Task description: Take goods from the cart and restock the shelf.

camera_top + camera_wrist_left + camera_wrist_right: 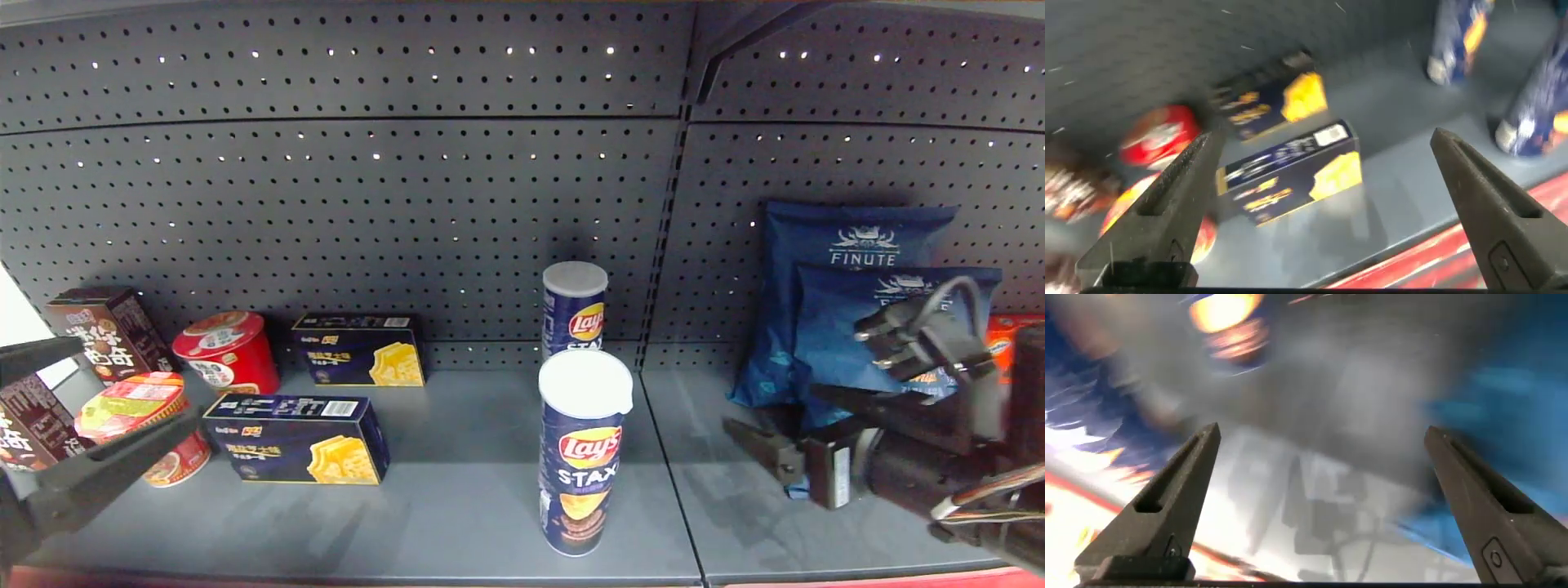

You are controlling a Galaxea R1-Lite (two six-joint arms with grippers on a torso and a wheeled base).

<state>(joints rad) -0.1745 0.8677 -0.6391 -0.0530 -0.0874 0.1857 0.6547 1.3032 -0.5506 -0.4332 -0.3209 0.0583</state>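
The grey shelf board [457, 490] carries two tall blue chip cans, one in front [584, 453] and one behind [575, 306]. Left of them lie two dark blue boxes [298, 438] [359, 349], red noodle cups [224, 351] [139, 408] and brown boxes [106, 331]. My left gripper [139, 380] stands open at the shelf's left end, in front of the nearer cup, holding nothing. In the left wrist view its fingers frame the nearer blue box [1290, 171]. My right gripper [771, 408] is open and empty in front of the blue bags [849, 269].
A perforated back panel [367, 188] closes the shelf behind. An orange pack [1008, 335] sits at the far right behind my right arm. Bare board lies between the boxes and the cans, and in front of the blue bags [1511, 416].
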